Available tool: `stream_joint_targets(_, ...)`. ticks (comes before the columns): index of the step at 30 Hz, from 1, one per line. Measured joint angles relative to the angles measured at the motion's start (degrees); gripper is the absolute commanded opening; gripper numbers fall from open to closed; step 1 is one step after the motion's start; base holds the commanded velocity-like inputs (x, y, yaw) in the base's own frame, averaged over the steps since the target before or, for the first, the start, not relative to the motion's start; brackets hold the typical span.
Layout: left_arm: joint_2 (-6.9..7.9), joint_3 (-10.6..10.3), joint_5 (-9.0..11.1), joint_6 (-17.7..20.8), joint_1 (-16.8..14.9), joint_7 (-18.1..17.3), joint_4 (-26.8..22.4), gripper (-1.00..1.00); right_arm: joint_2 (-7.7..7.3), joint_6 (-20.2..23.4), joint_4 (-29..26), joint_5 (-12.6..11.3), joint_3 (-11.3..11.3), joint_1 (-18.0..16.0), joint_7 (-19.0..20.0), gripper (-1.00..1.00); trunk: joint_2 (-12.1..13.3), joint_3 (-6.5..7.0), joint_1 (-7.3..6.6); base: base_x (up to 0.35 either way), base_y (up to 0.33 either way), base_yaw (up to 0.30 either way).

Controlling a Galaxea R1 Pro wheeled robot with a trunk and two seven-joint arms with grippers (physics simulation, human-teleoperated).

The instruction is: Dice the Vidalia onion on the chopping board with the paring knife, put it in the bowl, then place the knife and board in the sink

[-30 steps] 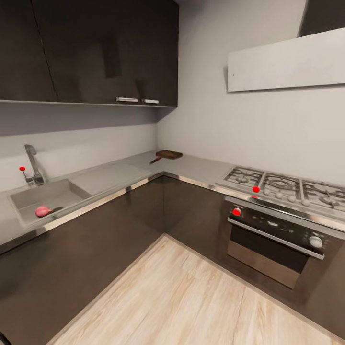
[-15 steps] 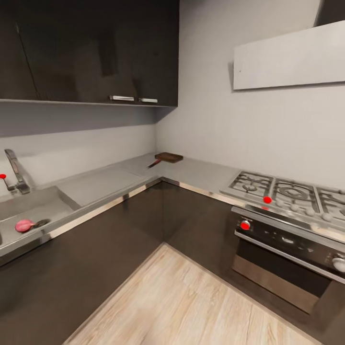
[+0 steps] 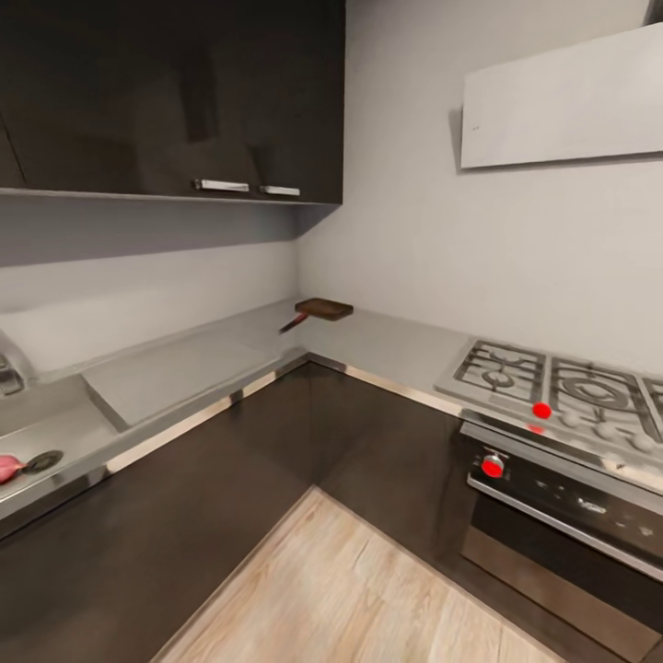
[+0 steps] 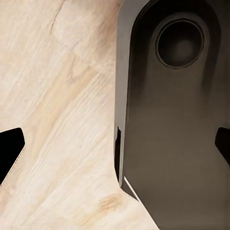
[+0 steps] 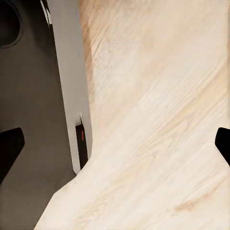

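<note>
The Vidalia onion [image 3: 7, 468] lies in the sink [image 3: 64, 428], just beside the round drain [image 3: 43, 460]. It is at counter height, on the left gripper's side and well apart from both grippers.

The left gripper [image 4: 117, 148] hangs fingers-down over the wood floor [image 4: 52, 96] and a dark panel [image 4: 177, 120], probably the robot's own base. Its fingertips are spread wide with nothing between them. The right gripper [image 5: 115, 148] hangs the same way over floor and panel, also spread and empty.

The step in hand looks like the approach, with nothing picked up yet. The next move calls for bringing the base up to the sink and lifting the nearer arm over the basin rim to the onion.

Further along the countertop [image 3: 387, 345], past the flat drainboard [image 3: 161, 378], the chopping board [image 3: 324, 308] sits in the corner. The paring knife [image 3: 295, 321] is touching or just beside its near end. Both are far ahead of the grippers.

On the right gripper's side are a gas hob [image 3: 562, 387] and an oven [image 3: 571, 525] with red knobs. Glossy black upper cabinets [image 3: 184, 92] hang over a pale backsplash.
</note>
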Motion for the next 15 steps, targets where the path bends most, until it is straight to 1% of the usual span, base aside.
stream_joint_targets(4,0.01,0.0,0.0,0.0,0.0,0.0,0.0,1.0,0.0,0.0,0.0,0.0,0.0,0.0,0.0,1.0,0.0,0.0,0.0,0.334,0.0,0.0)
stream_joint_targets(6,0.0,0.0,0.0,-0.1,0.0,0.0,0.0,1.0,0.0,0.0,0.0,0.0,0.0,0.0,0.0,1.0,0.0,0.0,0.01,0.214,0.0,0.0)
stream_joint_targets(8,-0.42,0.0,0.0,-0.5,0.0,0.0,-0.1,1.0,0.0,0.0,0.0,0.0,0.0,0.0,0.0,1.0,0.0,0.0,0.02,0.083,0.0,0.0)
stream_joint_targets(10,-1.6,0.0,0.0,-0.8,0.0,0.1,-0.1,1.0,0.0,0.0,0.0,0.0,0.0,0.0,0.0,1.0,0.0,0.0,0.03,0.023,0.0,0.0)
stream_joint_targets(15,-2.04,0.0,0.0,-0.9,0.0,0.0,-0.1,1.0,0.05,0.0,0.0,0.0,0.0,0.0,0.0,1.0,0.0,0.0,0.04,0.009,0.0,0.0)
